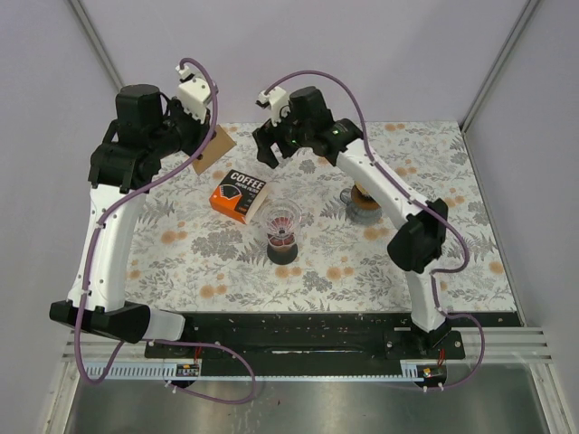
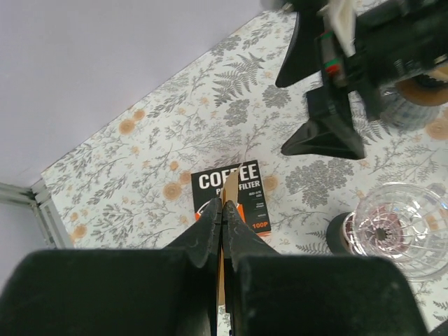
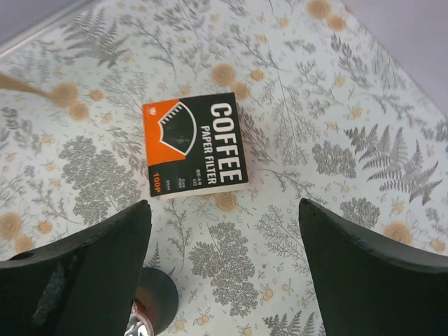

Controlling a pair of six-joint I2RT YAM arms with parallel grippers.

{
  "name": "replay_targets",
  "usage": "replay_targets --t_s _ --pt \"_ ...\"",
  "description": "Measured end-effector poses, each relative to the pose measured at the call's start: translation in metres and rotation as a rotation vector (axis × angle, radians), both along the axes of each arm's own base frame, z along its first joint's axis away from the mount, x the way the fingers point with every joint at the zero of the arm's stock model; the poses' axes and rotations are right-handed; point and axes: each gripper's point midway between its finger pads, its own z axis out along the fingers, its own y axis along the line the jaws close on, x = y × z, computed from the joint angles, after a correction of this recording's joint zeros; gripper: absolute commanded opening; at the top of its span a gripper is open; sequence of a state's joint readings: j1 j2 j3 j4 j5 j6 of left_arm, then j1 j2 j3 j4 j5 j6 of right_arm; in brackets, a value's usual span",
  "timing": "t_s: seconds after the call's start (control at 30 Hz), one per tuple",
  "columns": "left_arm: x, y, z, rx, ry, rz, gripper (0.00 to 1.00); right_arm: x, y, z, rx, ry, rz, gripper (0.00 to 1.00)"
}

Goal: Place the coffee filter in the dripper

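Left pincer [image 2: 222,204] is pinched tight on the brown coffee filter [image 1: 215,150]. You're holding it up off the surface [image 1: 470,208] at the back left, and the wrist view shows it edge-on between the fingers. Your right pincer [image 3: 222,210] hangs with its jaws spread wide and nothing between them, right above the orange-and-black filter box [image 3: 194,145]. The glass dripper [image 1: 281,221] stands on its dark base just in front of that box, mid-surface, well apart from the filter.
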State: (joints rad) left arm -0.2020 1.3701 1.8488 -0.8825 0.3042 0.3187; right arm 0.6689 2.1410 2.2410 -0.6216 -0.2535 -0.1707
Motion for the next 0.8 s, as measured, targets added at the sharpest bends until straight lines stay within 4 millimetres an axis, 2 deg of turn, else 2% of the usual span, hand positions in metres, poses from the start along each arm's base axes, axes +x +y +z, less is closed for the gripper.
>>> replay_targets --t_s 0.1,0.2,0.37,0.5,0.53,0.6,0.67,0.7,0.73,0.8 --pt "-0.004 -0.008 0.0 -0.022 0.008 -0.044 0.0 -0.02 -0.011 0.032 0.024 -0.052 0.074 0.94" --pt "-0.012 -0.018 -0.002 -0.044 0.032 -0.103 0.0 -0.054 -0.016 0.053 0.049 -0.085 0.205 0.95" --pt "-0.033 -0.038 -0.009 -0.084 0.096 -0.231 0.0 -0.102 -0.015 0.07 0.124 -0.085 0.385 0.92" --pt "-0.05 -0.052 -0.011 -0.117 0.138 -0.322 0.0 -0.116 -0.005 0.076 0.185 -0.066 0.459 0.84" --pt "-0.053 -0.055 -0.011 -0.124 0.145 -0.34 0.0 -0.12 -0.002 0.077 0.197 -0.055 0.473 0.79" --pt "-0.058 -0.06 -0.01 -0.135 0.153 -0.37 0.0 -0.125 0.002 0.079 0.217 -0.042 0.496 0.59" --pt "-0.062 -0.063 -0.009 -0.145 0.156 -0.392 0.0 -0.131 0.007 0.079 0.232 -0.025 0.519 0.27" --pt "-0.064 -0.065 -0.009 -0.148 0.16 -0.401 0.0 -0.133 0.008 0.078 0.237 -0.016 0.53 0.17" --pt "-0.065 -0.066 -0.009 -0.149 0.162 -0.408 0.0 -0.135 0.009 0.077 0.242 -0.006 0.541 0.08" --pt "-0.067 -0.066 -0.01 -0.147 0.167 -0.418 0.0 -0.138 0.011 0.075 0.245 0.01 0.555 0.0"
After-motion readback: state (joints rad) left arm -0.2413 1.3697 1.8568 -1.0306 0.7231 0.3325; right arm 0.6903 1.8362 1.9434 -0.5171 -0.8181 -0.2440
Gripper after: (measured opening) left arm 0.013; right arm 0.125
